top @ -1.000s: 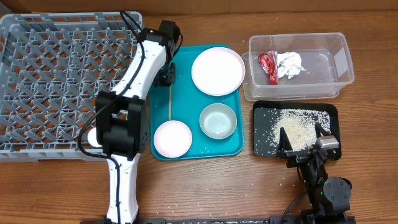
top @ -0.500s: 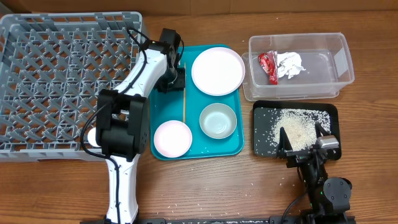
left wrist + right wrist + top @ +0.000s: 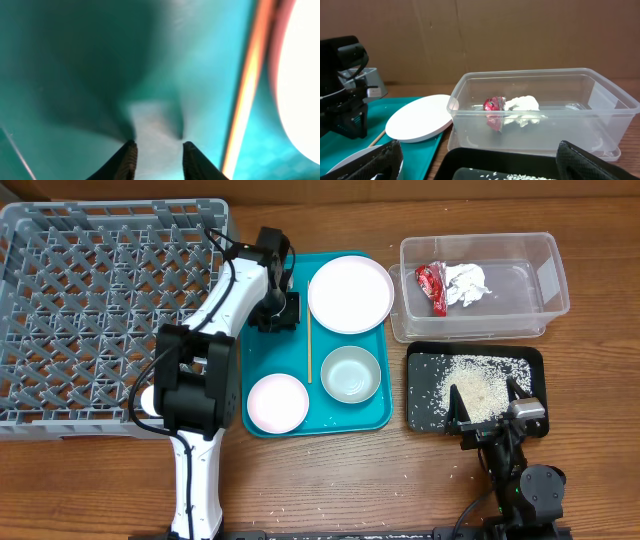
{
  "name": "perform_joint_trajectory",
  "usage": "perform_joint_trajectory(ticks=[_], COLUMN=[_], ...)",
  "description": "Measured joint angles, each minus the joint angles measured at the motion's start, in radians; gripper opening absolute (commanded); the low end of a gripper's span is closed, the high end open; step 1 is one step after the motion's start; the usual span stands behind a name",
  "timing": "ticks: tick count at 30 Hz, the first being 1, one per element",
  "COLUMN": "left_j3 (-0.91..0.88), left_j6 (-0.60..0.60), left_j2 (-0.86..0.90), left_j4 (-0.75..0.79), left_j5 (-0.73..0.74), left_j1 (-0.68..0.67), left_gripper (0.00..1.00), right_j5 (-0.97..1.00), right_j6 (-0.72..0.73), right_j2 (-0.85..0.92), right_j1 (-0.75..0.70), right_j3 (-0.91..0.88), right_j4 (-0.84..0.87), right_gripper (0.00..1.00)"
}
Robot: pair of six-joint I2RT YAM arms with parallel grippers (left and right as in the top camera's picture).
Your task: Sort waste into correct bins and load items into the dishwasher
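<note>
Pointing down at the teal tray point(image 3: 320, 416), your left gripper point(image 3: 159, 152) has its fingers point(image 3: 128, 159) a narrow gap apart with nothing between them. Just to its right the chopstick point(image 3: 309, 350) lies on the tray floor, with the plate point(image 3: 350, 293) beyond it. The pink bowl point(image 3: 277, 402) and grey-green bowl point(image 3: 350, 373) sit at the tray's near end, and the rack point(image 3: 90, 310) stands to the left. Your right gripper point(image 3: 477, 150) is spread wide over the black tray point(image 3: 425, 418) and its rice point(image 3: 480, 385). The wrapper point(image 3: 432, 285) and tissue point(image 3: 466, 283) lie in the tub point(image 3: 552, 280).
</note>
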Motion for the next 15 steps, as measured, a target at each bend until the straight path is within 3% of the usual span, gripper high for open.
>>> perform_joint_trajectory(ticks=[13,15], left_j3=[0.003,0.003], left_j6=[-0.036,-0.048], left_j2=[-0.004,-0.002], left_j4=[0.002,-0.002], left_j5=[-0.017,-0.019], left_j1=[-0.104,-0.105], left_gripper=[0.35,0.31], right_j5=[0.0,0.0], right_j6=[0.0,0.0], right_j2=[0.0,0.0], right_j1=[0.0,0.0], right_j3=[0.0,0.0], right_j4=[0.0,0.0], right_gripper=[1.0,1.0])
